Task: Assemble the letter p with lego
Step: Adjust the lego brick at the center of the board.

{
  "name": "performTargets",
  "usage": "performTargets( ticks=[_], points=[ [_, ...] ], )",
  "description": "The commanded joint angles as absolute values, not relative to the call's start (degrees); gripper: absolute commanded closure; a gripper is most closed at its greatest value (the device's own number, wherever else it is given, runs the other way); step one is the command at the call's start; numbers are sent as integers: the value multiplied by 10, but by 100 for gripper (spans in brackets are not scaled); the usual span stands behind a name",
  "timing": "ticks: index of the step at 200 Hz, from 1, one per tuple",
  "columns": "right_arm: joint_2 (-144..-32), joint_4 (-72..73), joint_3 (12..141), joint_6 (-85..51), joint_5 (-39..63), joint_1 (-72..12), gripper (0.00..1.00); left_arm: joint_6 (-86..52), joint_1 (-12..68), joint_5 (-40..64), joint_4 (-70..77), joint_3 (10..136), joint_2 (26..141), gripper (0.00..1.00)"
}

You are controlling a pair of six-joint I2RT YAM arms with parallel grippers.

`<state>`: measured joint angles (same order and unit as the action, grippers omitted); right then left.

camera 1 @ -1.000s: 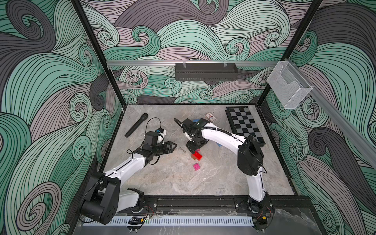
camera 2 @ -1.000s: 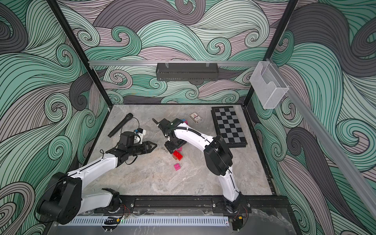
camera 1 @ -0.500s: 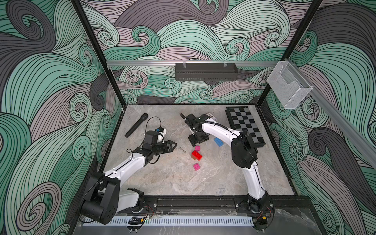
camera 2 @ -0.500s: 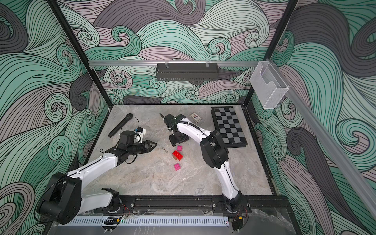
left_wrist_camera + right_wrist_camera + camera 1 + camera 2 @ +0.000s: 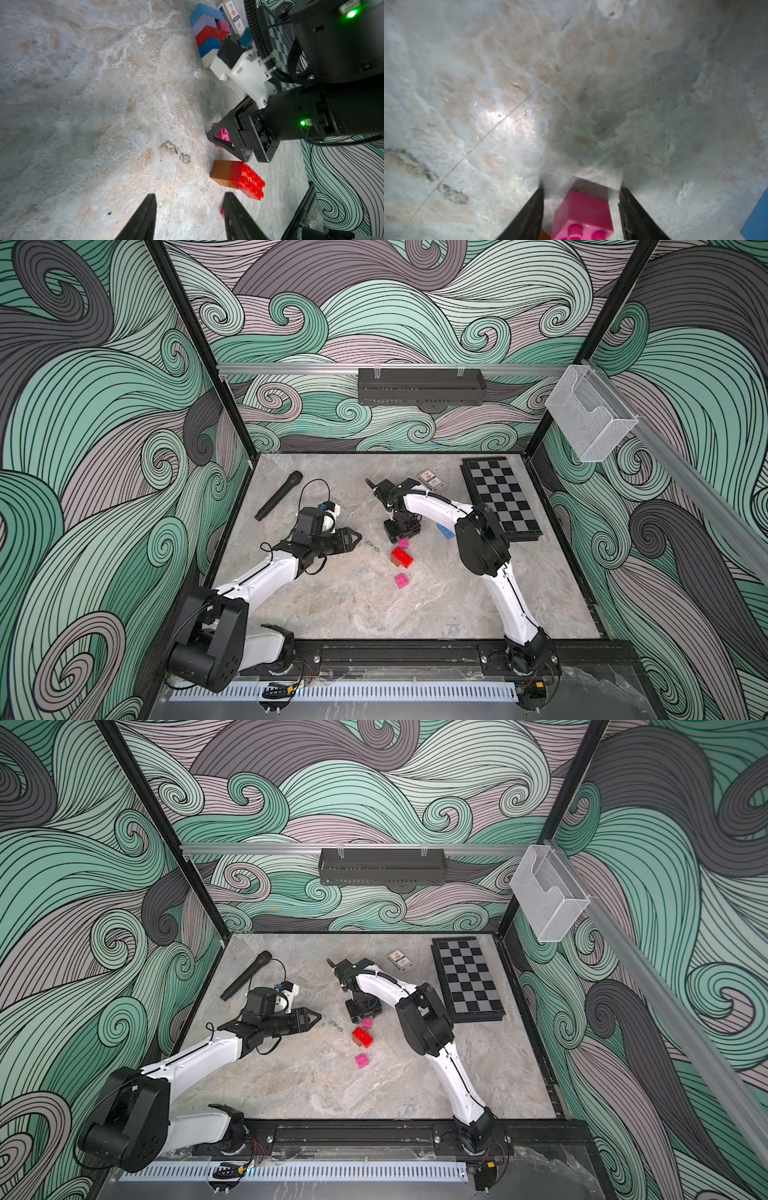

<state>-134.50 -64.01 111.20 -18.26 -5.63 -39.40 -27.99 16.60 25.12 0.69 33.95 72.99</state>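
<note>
Loose lego lies mid-table in both top views: a red brick on an orange one [image 5: 402, 558] [image 5: 363, 1037], a pink brick [image 5: 401, 580] nearer the front, and a second pink brick [image 5: 403, 542] [image 5: 367, 1022]. My right gripper [image 5: 401, 533] points down over that second pink brick [image 5: 582, 209]; its jaws stand either side of it with a gap on each, open. A joined row of blue, lilac, red and white bricks [image 5: 207, 35] lies behind the right arm; it is mostly hidden from above. My left gripper [image 5: 356, 537] [image 5: 190, 199] hovers open and empty, left of the red brick [image 5: 243, 180].
A chessboard [image 5: 500, 497] lies at the back right, with a boxed card deck [image 5: 431, 480] beside it. A black microphone [image 5: 278, 495] lies at the back left. The right arm's elbow [image 5: 482, 539] hangs over the table near the chessboard.
The right arm's elbow has swung left, uncovering the blue brick, and its jaws have narrowed around the pink brick. The left arm has stayed still.
</note>
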Motion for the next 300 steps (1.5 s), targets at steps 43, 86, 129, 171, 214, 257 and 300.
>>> performTargets(
  ticks=[43,86,129,171,214,257,300],
  points=[
    [-1343,-646,1107,-197,-58,-392,47,-271,162,254,3,358,732,47],
    [-1326,-646,1084,-200,-68,-393,45,-273,162,257,6,357,732,47],
    [-1324,-644,1077,-202,-69,-393,58,-273,162,258,8,356,736,47],
    [-1316,-637,1075,-194,-90,-390,74,-273,161,258,11,356,739,47],
    [-1290,-629,1051,-168,-116,-352,77,-272,162,258,12,356,741,47],
    [-1249,-593,984,-141,-116,-308,76,-273,162,258,18,357,753,47],
    [-1248,-585,971,-135,-104,-300,51,-275,161,261,21,357,759,47]
  ],
)
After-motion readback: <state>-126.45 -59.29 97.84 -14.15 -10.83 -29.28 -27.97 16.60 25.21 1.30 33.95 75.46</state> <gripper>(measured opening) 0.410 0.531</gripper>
